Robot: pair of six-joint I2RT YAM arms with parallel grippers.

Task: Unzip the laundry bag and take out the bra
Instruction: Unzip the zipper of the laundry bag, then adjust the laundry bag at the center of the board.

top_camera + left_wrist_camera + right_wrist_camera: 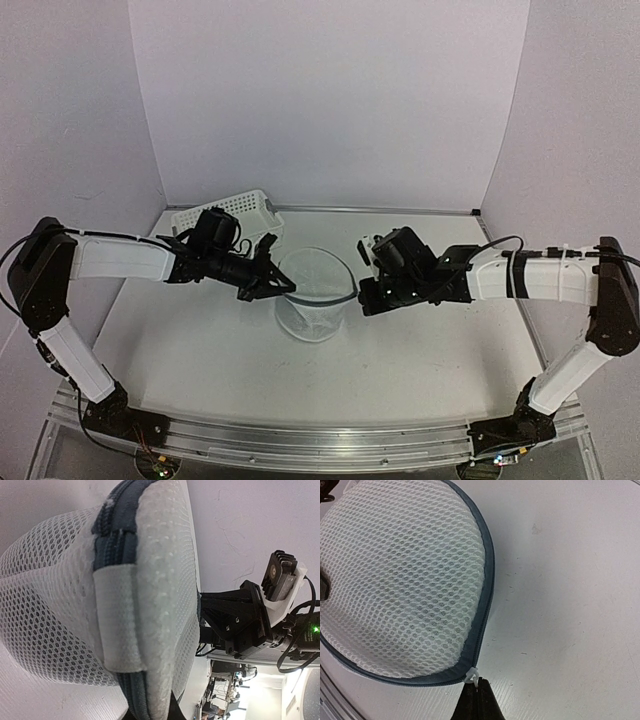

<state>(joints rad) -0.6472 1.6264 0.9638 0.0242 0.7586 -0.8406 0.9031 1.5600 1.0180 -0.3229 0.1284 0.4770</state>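
Mesh, looking soft and light, is forming the laundry bag (316, 295), sitting mid-frame on the surface (200, 350). The right gripper (476, 685) is pinching its white zipper pull (471, 675), fingers closed. The left gripper (278, 275) is touching its rim, opening unclear.

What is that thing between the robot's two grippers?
The laundry bag, a white mesh pouch, stands between the left gripper and the right gripper, as the top view shows.

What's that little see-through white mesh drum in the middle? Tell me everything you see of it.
The white mesh laundry bag stands upright on the white table, a small cylinder with grey-blue zipped rims, the zipper closed where visible. The left gripper is at its left rim; the right gripper pinches its white zipper pull.
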